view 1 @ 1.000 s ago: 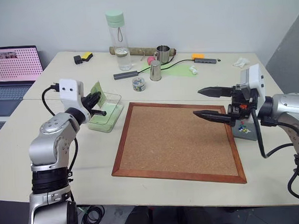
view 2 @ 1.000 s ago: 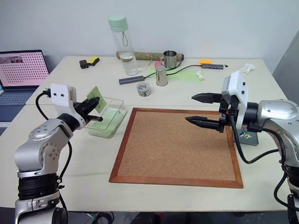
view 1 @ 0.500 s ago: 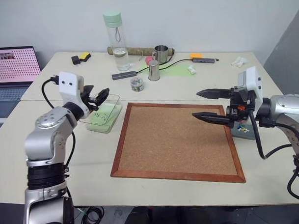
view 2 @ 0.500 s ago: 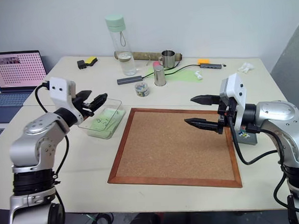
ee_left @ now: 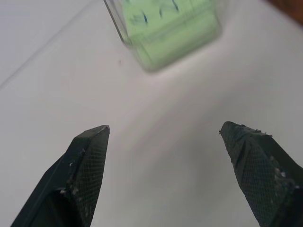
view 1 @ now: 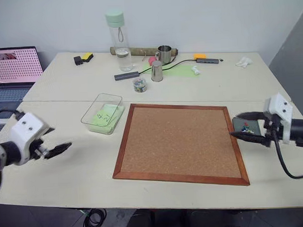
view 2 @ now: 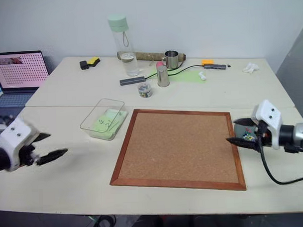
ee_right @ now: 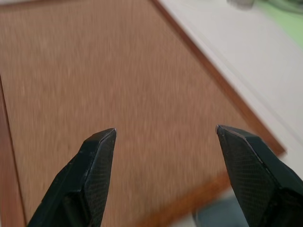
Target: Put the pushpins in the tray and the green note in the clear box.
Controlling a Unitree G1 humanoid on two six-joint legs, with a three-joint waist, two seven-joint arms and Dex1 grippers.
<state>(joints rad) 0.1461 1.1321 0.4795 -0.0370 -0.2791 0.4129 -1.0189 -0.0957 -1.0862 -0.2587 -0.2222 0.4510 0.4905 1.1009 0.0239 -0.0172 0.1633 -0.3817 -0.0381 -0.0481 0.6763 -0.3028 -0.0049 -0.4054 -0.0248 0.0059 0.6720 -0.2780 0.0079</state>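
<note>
The green note, marked with dark handwriting, lies flat inside the clear box left of the corkboard. In the left wrist view the clear box and the green note sit well ahead of my left gripper, which is open with nothing between its fingers. That left gripper hovers over bare table near the front left edge. The dark grey tray lies off the board's right edge with pushpins in it. My right gripper stands open and holds nothing, beside the tray.
A framed corkboard fills the table's middle. At the back stand a water bottle, two metal cups, a small jar of pins, a plain green sheet and cables. A laptop is at the far left.
My left gripper opened and released the green note into the clear box, then drew back left towards the front edge. My right arm swung right and lower, to the tray.
</note>
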